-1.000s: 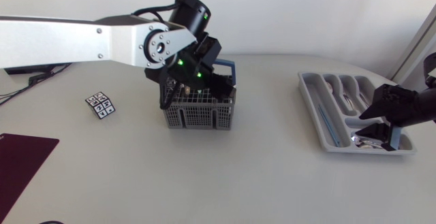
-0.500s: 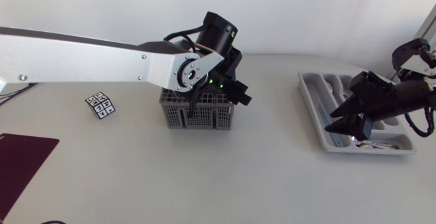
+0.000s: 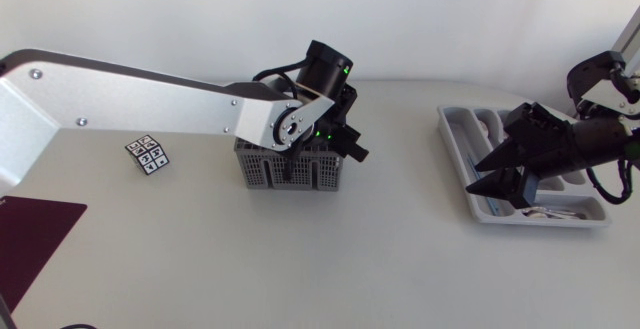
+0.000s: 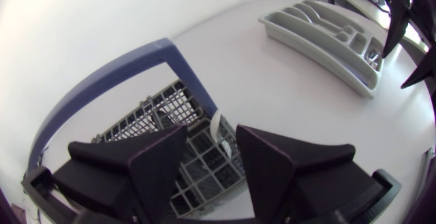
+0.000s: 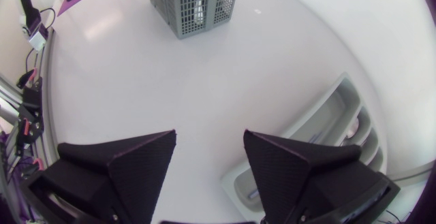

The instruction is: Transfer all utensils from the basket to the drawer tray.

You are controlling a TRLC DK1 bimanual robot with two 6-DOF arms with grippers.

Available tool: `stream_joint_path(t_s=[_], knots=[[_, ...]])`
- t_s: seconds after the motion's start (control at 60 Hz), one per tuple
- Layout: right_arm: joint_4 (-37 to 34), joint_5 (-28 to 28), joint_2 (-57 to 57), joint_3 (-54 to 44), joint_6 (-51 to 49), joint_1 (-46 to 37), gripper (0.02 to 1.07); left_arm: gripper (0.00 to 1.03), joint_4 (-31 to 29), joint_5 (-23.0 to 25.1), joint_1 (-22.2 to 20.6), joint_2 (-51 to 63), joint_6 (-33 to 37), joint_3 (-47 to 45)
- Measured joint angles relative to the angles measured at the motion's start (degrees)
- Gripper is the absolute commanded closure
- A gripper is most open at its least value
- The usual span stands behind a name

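The grey mesh basket (image 3: 290, 166) is set near the middle of the table (image 3: 330, 259), toward its far edge, and its blue handle (image 4: 116, 81) is seen arched over it in the left wrist view. The left arm is stretched in from the table's left edge, and its wrist is held directly above the basket. The left gripper (image 4: 211, 132) is held open, its two fingers parted just over the basket's cells with nothing clamped between them. A white utensil (image 4: 216, 123) is stood upright in a cell just ahead of the gap between the fingers; whether it is touched by either finger cannot be told. The grey drawer tray (image 3: 455, 134) is laid close to the table's right edge, well apart from the basket. Metal utensils (image 3: 550, 212) are seen in the compartment at the tray's near end. The right gripper (image 3: 482, 180) is held above the tray's long compartment, on the side facing the basket, with its fingers spread wide and nothing held between them. A small card of black and white squares (image 3: 147, 154) is placed beside the basket toward the left edge, and a dark maroon mat (image 3: 30, 234) is laid at the near left corner.
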Motion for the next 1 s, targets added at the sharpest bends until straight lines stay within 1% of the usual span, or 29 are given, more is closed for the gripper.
stream_joint_path(t_s=[0.05, 0.117, 0.25, 0.3, 0.667, 1.0], knots=[[0.22, 0.00, -0.39, -0.28, 0.00, 0.22, 0.34, 0.75, 1.11, 0.02, -0.07, 0.00, 0.37, -0.39], [0.70, 0.00, -0.87, -0.72, 0.00, 0.46, 0.34, 0.81, 2.14, -0.04, -0.17, 0.00, 0.61, -1.01], [1.07, 0.02, -1.44, -1.03, 0.44, 0.55, 0.34, 0.96, 2.54, -0.15, -0.35, 0.00, 0.85, -1.79], [1.07, 0.02, -1.57, -1.07, 0.48, 0.55, 0.34, 0.99, 2.56, -0.15, -0.37, 0.00, 0.85, -1.86], [1.51, 0.04, -2.10, -2.69, 0.63, 1.09, 0.34, 1.00, 3.41, -0.20, -0.37, -0.33, 1.03, -3.21], [2.34, 0.07, -2.38, -3.78, 0.63, 1.20, 0.34, 1.00, 5.14, -0.20, -0.37, -5.55, 1.90, -5.29]])
